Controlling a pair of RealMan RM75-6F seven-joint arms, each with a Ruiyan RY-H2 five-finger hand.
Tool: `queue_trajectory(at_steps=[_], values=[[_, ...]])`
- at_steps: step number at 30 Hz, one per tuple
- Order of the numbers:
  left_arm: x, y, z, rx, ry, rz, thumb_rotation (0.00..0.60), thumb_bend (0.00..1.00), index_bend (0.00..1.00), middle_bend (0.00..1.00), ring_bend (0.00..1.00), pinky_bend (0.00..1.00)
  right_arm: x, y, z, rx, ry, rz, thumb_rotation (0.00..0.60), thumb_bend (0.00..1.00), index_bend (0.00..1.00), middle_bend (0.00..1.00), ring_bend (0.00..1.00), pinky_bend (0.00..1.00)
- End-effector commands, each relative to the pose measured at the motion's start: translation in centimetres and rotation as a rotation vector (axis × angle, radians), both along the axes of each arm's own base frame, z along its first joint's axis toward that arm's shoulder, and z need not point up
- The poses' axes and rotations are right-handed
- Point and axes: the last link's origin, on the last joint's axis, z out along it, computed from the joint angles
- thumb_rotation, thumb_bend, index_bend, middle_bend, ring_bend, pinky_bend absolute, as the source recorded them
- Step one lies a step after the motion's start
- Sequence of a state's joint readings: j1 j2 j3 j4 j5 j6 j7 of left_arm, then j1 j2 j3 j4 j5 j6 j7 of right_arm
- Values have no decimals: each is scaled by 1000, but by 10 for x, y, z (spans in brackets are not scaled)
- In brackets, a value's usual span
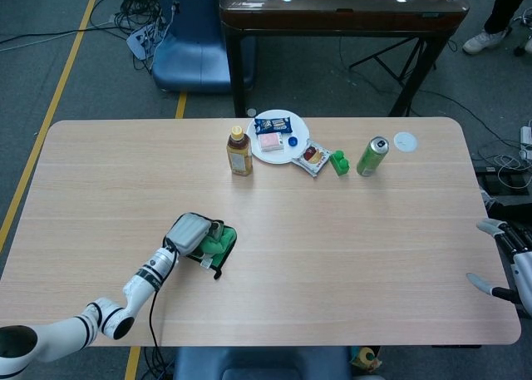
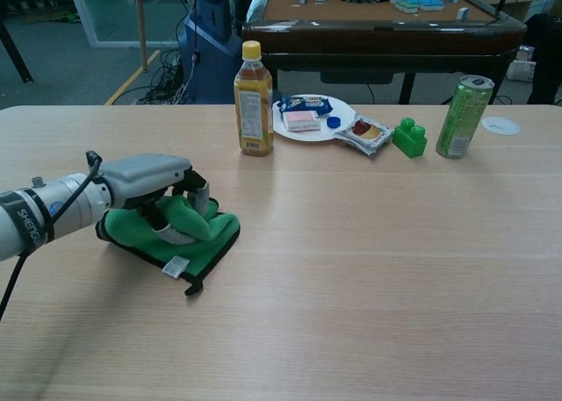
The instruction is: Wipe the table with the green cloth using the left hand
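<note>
The green cloth point(image 1: 218, 244) point(image 2: 195, 231) lies bunched on the wooden table point(image 1: 332, 247), left of centre and toward the front. My left hand point(image 1: 190, 231) point(image 2: 156, 183) rests on top of it, fingers curled down into the folds and gripping the cloth, which is partly hidden beneath the palm. A white tag and a black loop stick out at the cloth's near corner. My right hand point(image 1: 501, 259) shows only at the right edge of the head view, off the table's side, fingers apart and holding nothing.
At the table's back stand a tea bottle point(image 1: 239, 151) point(image 2: 252, 99), a white plate point(image 1: 270, 147) point(image 2: 297, 130) with snacks, a snack packet point(image 1: 313, 156), a green brick point(image 1: 339, 162) point(image 2: 409, 138), a green can point(image 1: 372, 156) point(image 2: 462, 117) and a white lid point(image 1: 405, 141).
</note>
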State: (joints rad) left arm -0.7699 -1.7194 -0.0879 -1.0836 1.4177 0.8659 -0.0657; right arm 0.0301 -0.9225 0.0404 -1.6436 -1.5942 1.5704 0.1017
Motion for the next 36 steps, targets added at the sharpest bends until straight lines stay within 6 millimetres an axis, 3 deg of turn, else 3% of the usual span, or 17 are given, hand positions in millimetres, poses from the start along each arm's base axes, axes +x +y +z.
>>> queue_trajectory(at_steps=[1, 8, 20, 30, 36], values=[[2, -13, 4, -56, 10, -18, 600, 181, 538, 577, 589, 812, 0, 0, 0, 0, -1, -2, 600, 164, 236, 250, 191, 195], [-2, -8, 3, -15, 91, -61, 600, 182, 540, 579, 589, 810, -2, -1, 0, 0, 0, -7, 600, 164, 236, 250, 191, 195], [-27, 37, 5, 191, 232, -46, 600, 181, 534, 579, 589, 791, -1, 1, 1, -6, 1, -10, 600, 164, 236, 250, 191, 195], [-50, 70, 38, 387, 311, 22, 600, 182, 528, 579, 586, 790, -1, 2, 2, -12, 2, -13, 600, 164, 236, 250, 191, 195], [-44, 80, 63, 506, 171, 82, 600, 182, 527, 579, 584, 789, 0, 3, 2, -12, 1, -10, 600, 164, 236, 250, 191, 195]])
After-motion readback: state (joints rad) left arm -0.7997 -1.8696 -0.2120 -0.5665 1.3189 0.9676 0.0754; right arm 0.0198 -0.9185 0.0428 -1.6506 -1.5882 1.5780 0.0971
